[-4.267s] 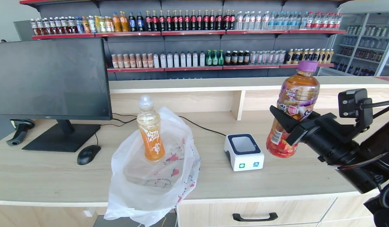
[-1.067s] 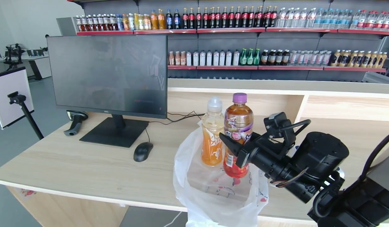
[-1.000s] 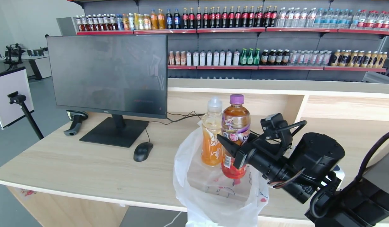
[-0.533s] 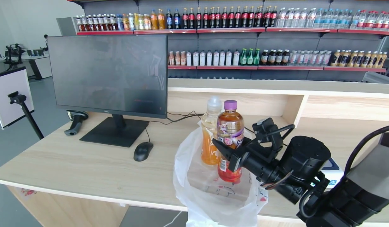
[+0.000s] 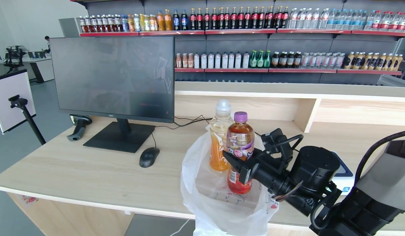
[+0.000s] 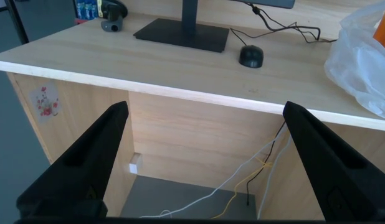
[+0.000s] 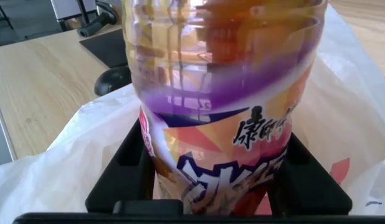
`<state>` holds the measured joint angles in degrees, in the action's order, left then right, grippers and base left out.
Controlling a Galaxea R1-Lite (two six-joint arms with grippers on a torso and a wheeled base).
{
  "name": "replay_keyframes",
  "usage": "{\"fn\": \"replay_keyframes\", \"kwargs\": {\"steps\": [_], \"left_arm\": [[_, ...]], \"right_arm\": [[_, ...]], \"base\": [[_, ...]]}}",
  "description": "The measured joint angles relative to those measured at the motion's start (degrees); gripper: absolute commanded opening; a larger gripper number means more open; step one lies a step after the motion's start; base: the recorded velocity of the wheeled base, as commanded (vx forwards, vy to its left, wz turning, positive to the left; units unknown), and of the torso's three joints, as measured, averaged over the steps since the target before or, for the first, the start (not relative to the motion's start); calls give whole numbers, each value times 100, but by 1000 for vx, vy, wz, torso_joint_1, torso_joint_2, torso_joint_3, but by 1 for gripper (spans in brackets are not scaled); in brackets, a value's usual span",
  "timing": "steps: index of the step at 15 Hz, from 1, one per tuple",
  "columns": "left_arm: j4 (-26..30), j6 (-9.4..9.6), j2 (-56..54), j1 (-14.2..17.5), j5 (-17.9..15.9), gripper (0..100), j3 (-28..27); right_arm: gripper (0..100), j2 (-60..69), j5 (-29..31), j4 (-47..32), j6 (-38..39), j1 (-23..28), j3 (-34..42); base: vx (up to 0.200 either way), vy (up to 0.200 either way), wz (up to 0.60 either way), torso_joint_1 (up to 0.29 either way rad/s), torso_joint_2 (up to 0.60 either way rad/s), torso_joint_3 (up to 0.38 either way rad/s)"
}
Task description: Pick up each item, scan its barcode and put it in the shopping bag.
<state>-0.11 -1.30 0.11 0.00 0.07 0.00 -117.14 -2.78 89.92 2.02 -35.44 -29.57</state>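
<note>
The right gripper (image 5: 240, 157) holds the purple-cap bottle (image 5: 240, 139) upright in the mouth of the bag (image 5: 195, 164). Its fingers (image 7: 127, 168) are clamped on either side of the lower body, over the label. The bottle's base sits low between the bag walls; whether it touches the bottom I cannot tell.

The bottle looks nearly full, so it is probably fairly heavy for its size. Its plastic wall is stiff enough to squeeze but would give under hard pressure, and the glossy label is likely slippery. The present hold, low on the straight labelled part, seems sound, since the narrower neck would let the bottle swing.

The bag is thin, soft film standing open on the surface (image 5: 91, 177). It offers no support and may fold inward or drag with the fingers. Inside it the orange bottle (image 5: 218, 147) stands upright, just beside the held one on the far side. A tall bottle set down here could tip against its neighbour.

The left gripper (image 6: 205, 162) is near the surface edge, fingers spread wide and holding nothing. The scanner (image 5: 345, 173) lies behind the right arm.
</note>
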Motion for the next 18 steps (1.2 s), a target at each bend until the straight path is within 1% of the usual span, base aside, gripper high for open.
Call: {"fn": "replay_keyframes", "kwargs": {"steps": [8,18], "left_arm": [[-5,-6,0,0,0,100,0],[-5,-9,0,0,0,100,0]], "right_arm": [[0,46,0,13,-2,5,477],[0,113,-1,5,-17,13,761]], "base": [[0,0,0,0,0,0],[0,0,0,0,0,0]]}}
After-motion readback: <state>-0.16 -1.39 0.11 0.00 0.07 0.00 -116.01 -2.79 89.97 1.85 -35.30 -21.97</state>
